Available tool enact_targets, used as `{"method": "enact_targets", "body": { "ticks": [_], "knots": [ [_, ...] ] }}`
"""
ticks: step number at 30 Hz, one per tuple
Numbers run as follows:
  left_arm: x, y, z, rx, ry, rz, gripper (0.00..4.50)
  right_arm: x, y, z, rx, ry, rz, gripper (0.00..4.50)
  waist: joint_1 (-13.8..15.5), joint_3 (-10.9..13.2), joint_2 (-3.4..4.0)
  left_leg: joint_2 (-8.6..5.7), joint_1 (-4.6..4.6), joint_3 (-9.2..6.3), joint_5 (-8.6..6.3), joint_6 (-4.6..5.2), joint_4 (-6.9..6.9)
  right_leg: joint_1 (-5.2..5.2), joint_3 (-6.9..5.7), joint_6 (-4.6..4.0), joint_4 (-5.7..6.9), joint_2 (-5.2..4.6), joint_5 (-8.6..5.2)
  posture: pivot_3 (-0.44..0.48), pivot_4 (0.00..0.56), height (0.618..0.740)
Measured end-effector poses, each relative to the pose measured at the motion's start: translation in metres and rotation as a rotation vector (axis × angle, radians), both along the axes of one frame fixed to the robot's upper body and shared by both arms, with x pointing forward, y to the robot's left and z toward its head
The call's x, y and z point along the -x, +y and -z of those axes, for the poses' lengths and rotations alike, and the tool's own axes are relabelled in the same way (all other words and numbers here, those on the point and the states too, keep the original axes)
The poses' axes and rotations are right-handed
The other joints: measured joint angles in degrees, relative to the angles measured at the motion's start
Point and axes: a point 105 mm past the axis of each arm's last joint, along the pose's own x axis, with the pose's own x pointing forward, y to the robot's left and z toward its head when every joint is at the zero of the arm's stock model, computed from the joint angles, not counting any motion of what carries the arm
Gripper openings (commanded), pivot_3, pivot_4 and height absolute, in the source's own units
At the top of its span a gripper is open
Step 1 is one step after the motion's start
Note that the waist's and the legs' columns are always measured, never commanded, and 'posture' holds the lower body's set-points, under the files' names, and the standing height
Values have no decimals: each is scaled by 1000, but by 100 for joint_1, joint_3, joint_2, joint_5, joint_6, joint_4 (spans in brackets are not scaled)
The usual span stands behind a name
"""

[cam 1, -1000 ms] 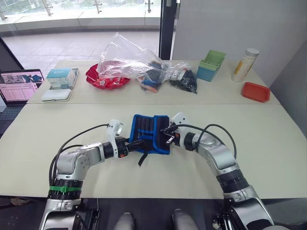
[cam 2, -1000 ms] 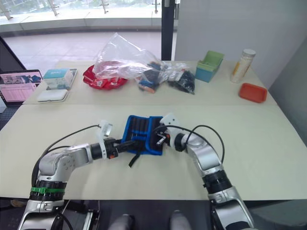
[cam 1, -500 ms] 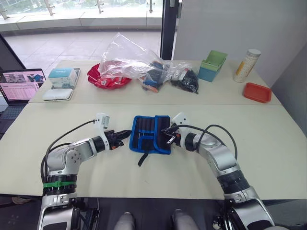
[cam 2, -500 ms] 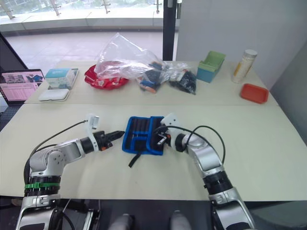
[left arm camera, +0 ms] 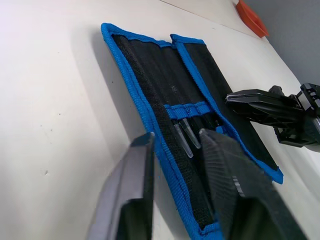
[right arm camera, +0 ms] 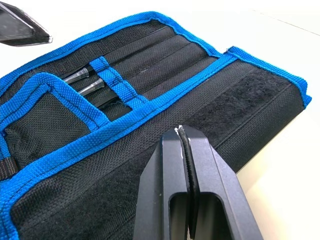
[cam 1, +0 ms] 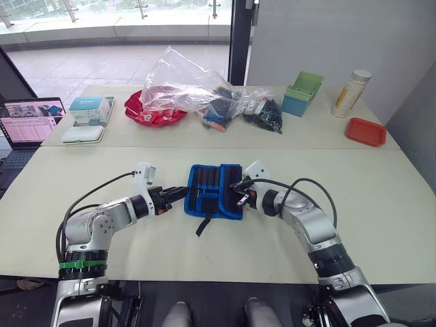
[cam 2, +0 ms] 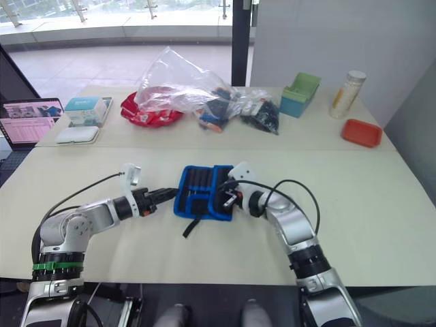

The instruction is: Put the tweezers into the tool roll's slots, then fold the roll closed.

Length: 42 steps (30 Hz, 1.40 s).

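Observation:
The tool roll (cam 1: 214, 190) lies open on the near table, black with a blue border, its thin strap (cam 1: 202, 224) trailing toward me. Two clear-capped tweezers (left arm camera: 183, 138) sit in the slots (right arm camera: 125, 65) under the blue stripe. My left gripper (cam 1: 180, 193) is open at the roll's left edge, and in the left wrist view the blue border (left arm camera: 150, 125) runs between its fingers (left arm camera: 136, 186). My right gripper (cam 1: 239, 191) is shut, with nothing seen between its fingers (right arm camera: 190, 165), and its tip rests over the roll's right flap (right arm camera: 235, 107).
On the far table are a clear plastic bag (cam 1: 184, 82), a red bowl (cam 1: 151, 112), a green bin (cam 1: 302, 92), a tall bottle (cam 1: 348, 92) and a red tray (cam 1: 364, 131). A laptop (cam 1: 27, 122) and two boxes (cam 1: 88, 109) stand at the far left.
My left gripper has drawn back from over the roll's left part to just outside its left edge. The right gripper and the roll stay put.

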Motion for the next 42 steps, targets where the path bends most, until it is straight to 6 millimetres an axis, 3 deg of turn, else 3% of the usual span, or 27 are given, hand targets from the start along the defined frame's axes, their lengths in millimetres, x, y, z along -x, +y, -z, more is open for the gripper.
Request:
{"method": "enact_targets", "body": {
  "ticks": [5, 15, 18, 23, 32, 34, 37, 40, 42],
  "knots": [
    [5, 3, 10, -14, 31, 2, 2460, 0, 0, 0, -1, 5, 3, 0, 2, 0, 0, 0, 0, 0, 0, 0, 0, 0, 0, 0, 0, 0, 0, 0, 150, 740],
    [6, -22, 12, 16, 33, 75, 2460, 1, -2, 1, -1, 11, 11, 0, 14, -1, -1, 0, 0, 0, 5, -8, 0, 1, 0, 0, 0, -1, 0, 0, 150, 740],
    [-2, -16, 11, 30, 42, 36, 1761, 1, -1, 1, -1, 11, 11, 0, 9, -1, -1, 0, 0, 0, 5, -9, 0, 1, -1, 0, 0, 0, 0, 0, 150, 740],
    [-4, -10, 12, 36, 42, 2, 45, 2, -1, 0, 1, 15, 13, 0, 11, -1, -2, 0, 0, 0, 6, -10, 0, 1, -1, 0, 1, -1, 0, 0, 150, 740],
    [-5, -8, 11, 39, 37, -6, 15, 3, -1, 1, 3, 15, 11, 0, 9, -1, -2, 0, 0, 0, 6, -11, 0, 1, -1, 0, 1, 0, 0, 0, 150, 740],
    [-7, -10, 6, 43, 20, 5, 15, 2, -1, 1, 5, 15, 12, 0, 11, -1, -2, 0, -1, 0, 7, -13, 0, 1, -1, 0, 1, 0, 0, 0, 150, 740],
    [-12, -18, -18, 55, -55, 62, 15, 2, -2, 1, 9, 14, 15, 0, 14, -1, -3, 0, -3, -1, 11, -19, 0, 1, -1, 0, 0, 0, 0, 0, 150, 740],
    [-10, -37, -49, 51, -158, 179, 15, 3, -1, 1, 12, 9, 18, 0, 11, -2, -3, -1, -3, -1, 11, -20, 0, 1, -1, 0, 0, -1, 0, 0, 150, 740],
    [-7, -49, -54, 47, -179, 241, 15, 4, -1, 2, 12, 10, 17, 0, -14, -2, -3, 1, 0, 0, 11, -20, -1, 1, -1, 0, 1, 1, 0, 0, 150, 740]
  ]
}}
